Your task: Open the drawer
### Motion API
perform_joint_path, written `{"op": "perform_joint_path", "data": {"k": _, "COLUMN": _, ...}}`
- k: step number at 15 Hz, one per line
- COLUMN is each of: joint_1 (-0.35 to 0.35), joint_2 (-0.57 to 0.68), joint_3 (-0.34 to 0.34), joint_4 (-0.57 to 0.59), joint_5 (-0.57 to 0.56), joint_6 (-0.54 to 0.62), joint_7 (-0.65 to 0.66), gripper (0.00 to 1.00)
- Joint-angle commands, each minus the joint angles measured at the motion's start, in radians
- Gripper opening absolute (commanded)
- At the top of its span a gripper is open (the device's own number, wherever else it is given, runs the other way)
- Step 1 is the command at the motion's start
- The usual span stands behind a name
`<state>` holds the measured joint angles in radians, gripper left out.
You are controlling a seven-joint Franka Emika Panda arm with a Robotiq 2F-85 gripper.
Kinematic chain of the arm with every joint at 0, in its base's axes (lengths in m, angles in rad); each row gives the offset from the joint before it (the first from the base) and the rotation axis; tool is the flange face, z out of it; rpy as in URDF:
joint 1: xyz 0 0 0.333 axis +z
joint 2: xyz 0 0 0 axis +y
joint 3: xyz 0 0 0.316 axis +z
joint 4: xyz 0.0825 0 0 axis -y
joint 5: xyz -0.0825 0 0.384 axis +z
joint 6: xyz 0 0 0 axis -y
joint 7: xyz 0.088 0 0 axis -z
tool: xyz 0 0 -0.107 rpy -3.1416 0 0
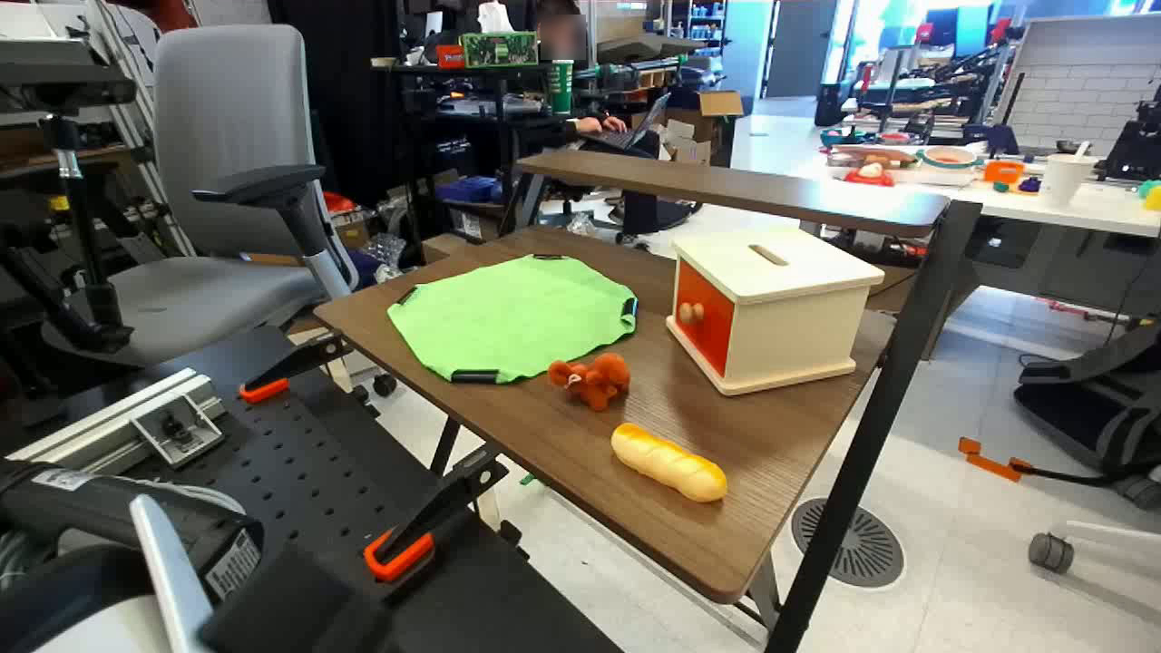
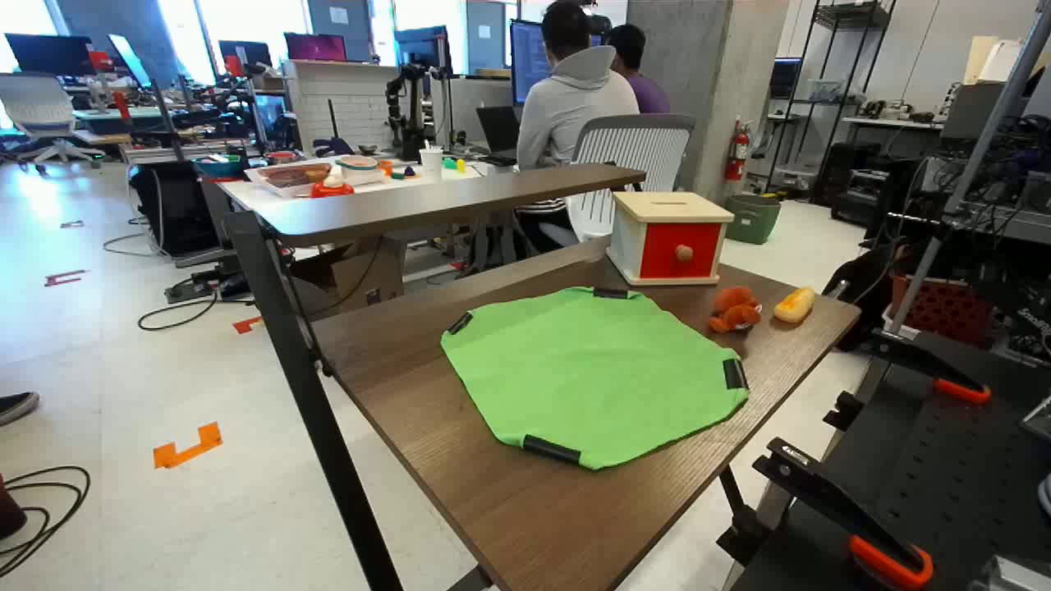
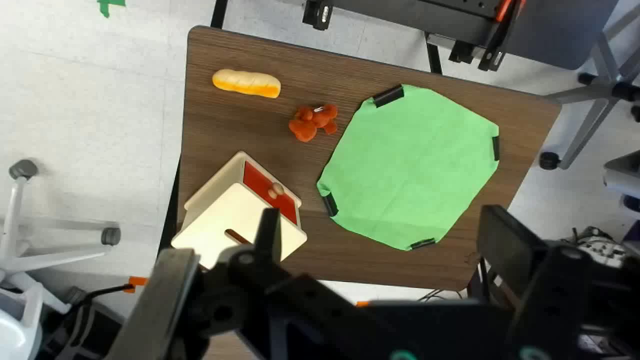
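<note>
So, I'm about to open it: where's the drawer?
In the wrist view, the drawer is in the wooden box, lower left on the table, below the orange toy and left of the green cloth.

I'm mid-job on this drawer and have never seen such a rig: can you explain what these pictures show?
The machine is one robot arm; its gripper shows along the bottom of the wrist view. That camera rides on the wrist and looks down at the table. The exterior views come from two cameras outside the robot, seeing that table from different places. On it are a pale wooden box with a red-fronted drawer that looks closed, a flat green cloth, a small orange-brown toy-like figure and a bread-shaped object. The gripper's fingers stand wide apart with nothing visible in their grip, so nothing seems held.
</note>
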<state>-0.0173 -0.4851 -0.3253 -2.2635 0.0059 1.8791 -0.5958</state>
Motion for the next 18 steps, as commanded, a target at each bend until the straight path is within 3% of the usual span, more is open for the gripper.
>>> {"op": "perform_joint_path", "data": {"k": 1, "joint_1": -0.021, "joint_2": 0.004, "joint_3": 0.017, "joint_4": 0.002, "joint_5": 0.01, "joint_6": -0.001, "joint_7": -0.008, "gripper": 1.0}}
{"op": "perform_joint_path", "data": {"k": 8, "joint_1": -0.011, "joint_2": 0.029, "joint_3": 0.016, "joint_4": -0.109, "joint_5": 0.097, "joint_6": 0.237, "joint_7": 0.042, "gripper": 1.0}}
{"op": "perform_joint_path", "data": {"k": 12, "joint_1": 0.008, "joint_2": 0.074, "joint_3": 0.002, "joint_4": -0.167, "joint_5": 0.257, "joint_6": 0.423, "joint_7": 0.072, "gripper": 1.0}}
{"op": "perform_joint_path", "data": {"k": 18, "joint_1": 0.047, "joint_2": 0.178, "joint_3": -0.019, "joint_4": -0.179, "joint_5": 0.528, "joint_6": 0.527, "joint_7": 0.007, "gripper": 1.0}}
